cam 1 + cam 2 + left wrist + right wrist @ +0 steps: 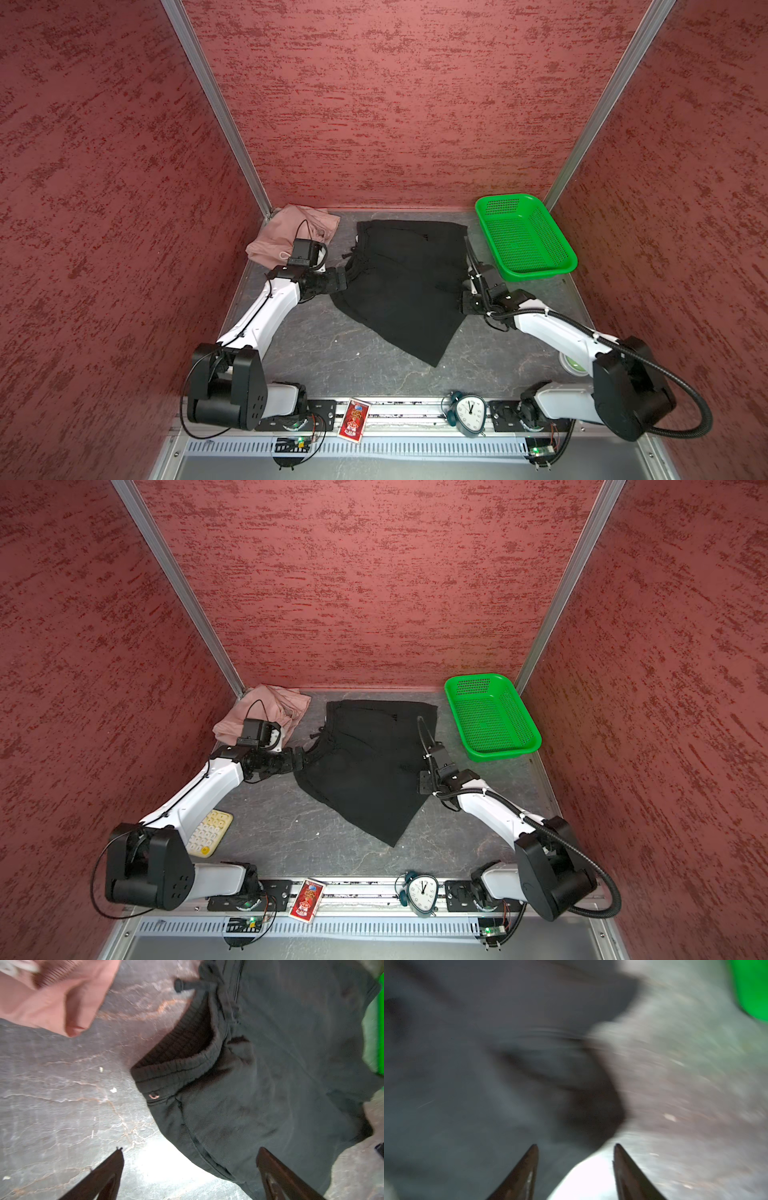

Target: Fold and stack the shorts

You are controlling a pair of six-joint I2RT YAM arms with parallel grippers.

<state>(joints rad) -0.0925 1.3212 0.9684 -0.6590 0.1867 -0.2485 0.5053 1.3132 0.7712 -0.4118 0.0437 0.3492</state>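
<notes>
- i see the black shorts spread loosely on the table, just beside the green basket and not in it. one leg runs to a point toward the near edge, away from the basket.
- the pink shorts sit in a crumpled heap well apart from the basket, in the back corner opposite it. the black pair lies between them and the basket.
- in the left wrist view a strip of bare table separates the two pairs, so they are not touching and not stacked. neither looks folded.
- my left claw is released, fingers spread wide with nothing between them. it sits at the edge of the black shorts that faces away from the basket.
- there the waistband gapes open, and a drawstring end rests on the table.
- my right claw is blurred in its wrist view, but i can make out the fingers parted with nothing caught between them.
- that claw is over the edge of the black shorts on the basket's side, near the basket's front corner and clear of it.
</notes>
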